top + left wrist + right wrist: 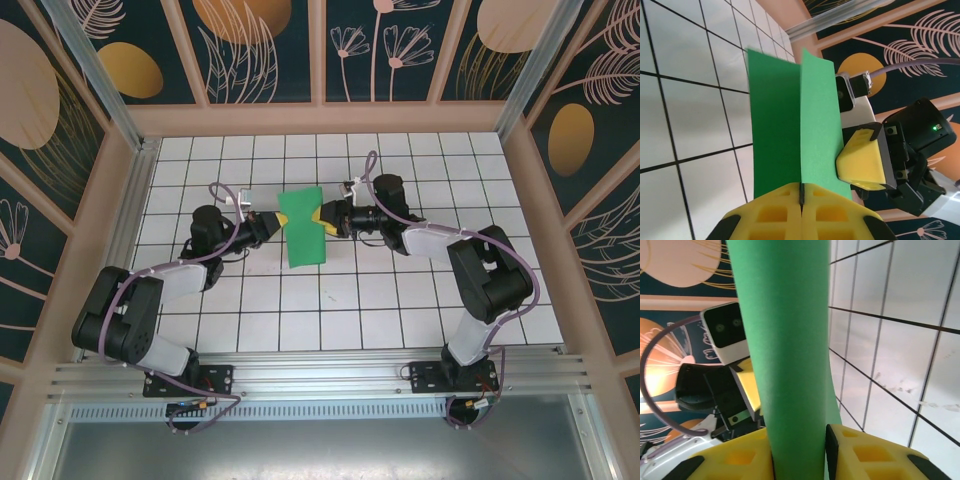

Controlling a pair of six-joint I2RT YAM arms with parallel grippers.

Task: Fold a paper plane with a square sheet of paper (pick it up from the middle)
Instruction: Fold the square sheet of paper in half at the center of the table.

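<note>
**Both arms meet on the folded green sheet**

We start at the near edge, where bare counter (400,300) lies between the arm bases and the action. At mid-counter we reach the square sheet of paper (303,230), already doubled into a long rectangle. It looks to us raised off the tiles rather than lying flat. Its long axis runs away from the bases, near to far, leaning slightly left at the far end.

The left gripper (272,224) sits at the sheet's left edge. On its wrist camera the jaws are pressed together on the paper's two open edges, with two green flaps fanning away from them. The right gripper (322,215) sits opposite, at the right edge and a touch farther up. On its own camera the yellow fingers (865,455) stand either side of a broad green band. They merely bracket it and do not pinch it. From the left wrist, one of those fingers touches the face of the right-hand flap.

So both sets of jaws lie across the long axis, above the sheet's middle, and the near end hangs free towards the bases. Neither arm is closer, but the left has the sure hold. We reckon the coming crease depends on that grip staying square to the centre line.

Beyond the sheet lie more white tiles, then the patterned back wall (320,50).
</note>
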